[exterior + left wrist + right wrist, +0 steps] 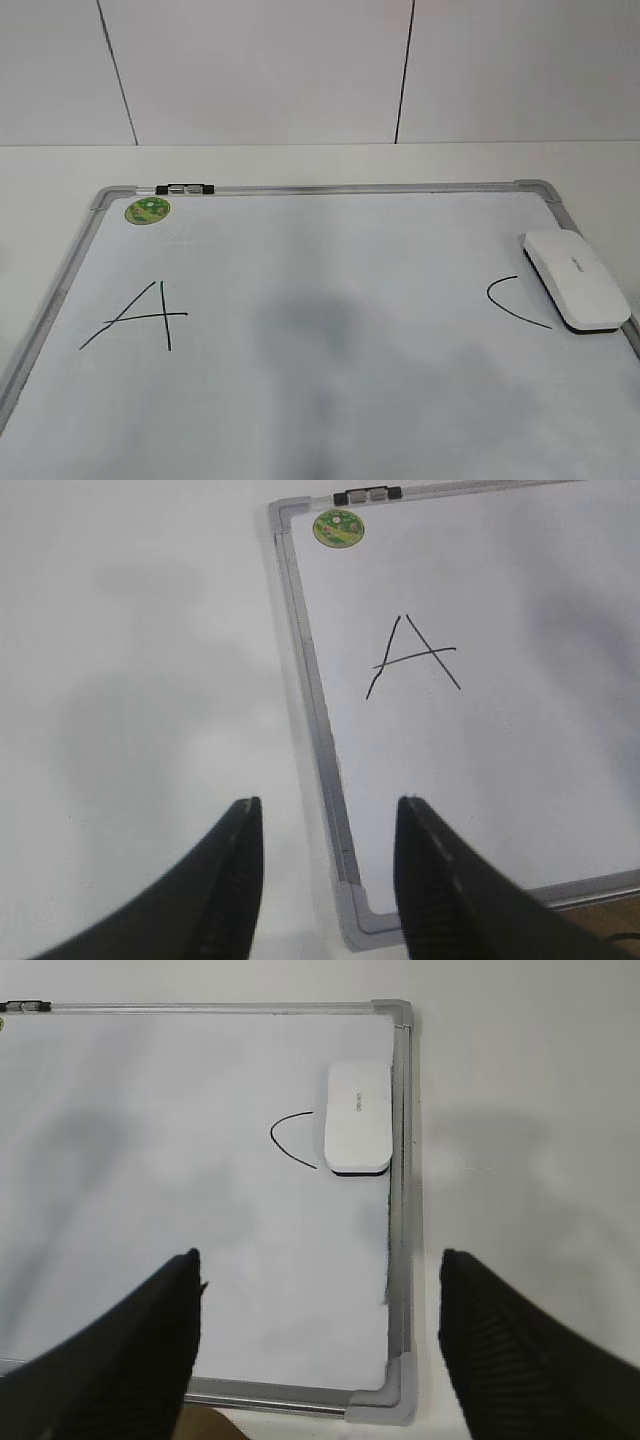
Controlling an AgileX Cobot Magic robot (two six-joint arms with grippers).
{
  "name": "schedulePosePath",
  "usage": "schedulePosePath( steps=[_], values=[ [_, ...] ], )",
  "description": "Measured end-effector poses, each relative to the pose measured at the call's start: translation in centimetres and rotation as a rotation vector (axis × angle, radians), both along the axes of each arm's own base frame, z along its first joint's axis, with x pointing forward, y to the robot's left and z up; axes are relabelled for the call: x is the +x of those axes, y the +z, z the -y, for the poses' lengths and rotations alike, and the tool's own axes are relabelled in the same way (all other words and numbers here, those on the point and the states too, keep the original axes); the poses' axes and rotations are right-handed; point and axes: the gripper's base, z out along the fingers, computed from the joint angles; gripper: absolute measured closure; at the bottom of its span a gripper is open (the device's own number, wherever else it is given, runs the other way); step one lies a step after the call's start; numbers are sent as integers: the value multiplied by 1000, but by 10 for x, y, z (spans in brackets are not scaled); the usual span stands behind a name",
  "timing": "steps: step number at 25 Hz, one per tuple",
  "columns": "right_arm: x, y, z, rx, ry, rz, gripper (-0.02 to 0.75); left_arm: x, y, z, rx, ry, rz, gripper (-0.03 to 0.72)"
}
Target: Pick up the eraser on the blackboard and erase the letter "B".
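1. The blackboard (330, 400), really a white dry-erase board in a silver metal frame, lies flat on the pale table (300, 160). A round green sticker (147, 210) sits in its far left corner, and a small black-and-silver clip (185, 188) rides the top rail beside it.

2. An "A" (140, 317) is drawn on the left part of the board and a "C" (512, 300) on the right. Between them there is only a faint grey smudge; no letter "B" shows in any view, so the erasing looks already finished.

3. The eraser (576, 280), a white rounded block with a thin dark base, rests dark side down on the board at its right edge, just beside the "C" and against the frame. Parked there, it is at the edge of the writing area and seems put away rather than ready for use.

4. The left gripper (325, 880) hangs above the board's near left corner, straddling the frame. Its jaws are spread and hold nothing.

5. The right gripper (320, 1350) hovers over the near right corner of the board, well short of the eraser. Its jaws are spread wide and empty.

6. With both arms clear of the board and neither visible in the exterior view, they are both moving.
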Motion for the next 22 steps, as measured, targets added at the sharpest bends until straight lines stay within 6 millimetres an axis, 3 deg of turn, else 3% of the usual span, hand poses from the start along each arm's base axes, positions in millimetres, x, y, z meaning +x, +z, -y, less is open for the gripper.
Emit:
schedulePosePath(
  steps=[5, 11, 22],
  values=[
    [-15, -38, 1, -1, -1, 13, 148, -28, -40, -2, -2, 2, 47, 398],
    [-17, -72, 4, -30, -20, -8, 150, -33, -81, -3, -15, 9, 141, 402],
    [-13, -81, 9, -83, -51, -35, 150, -38, -88, -2, -30, 1, 195, 445]
  ],
)
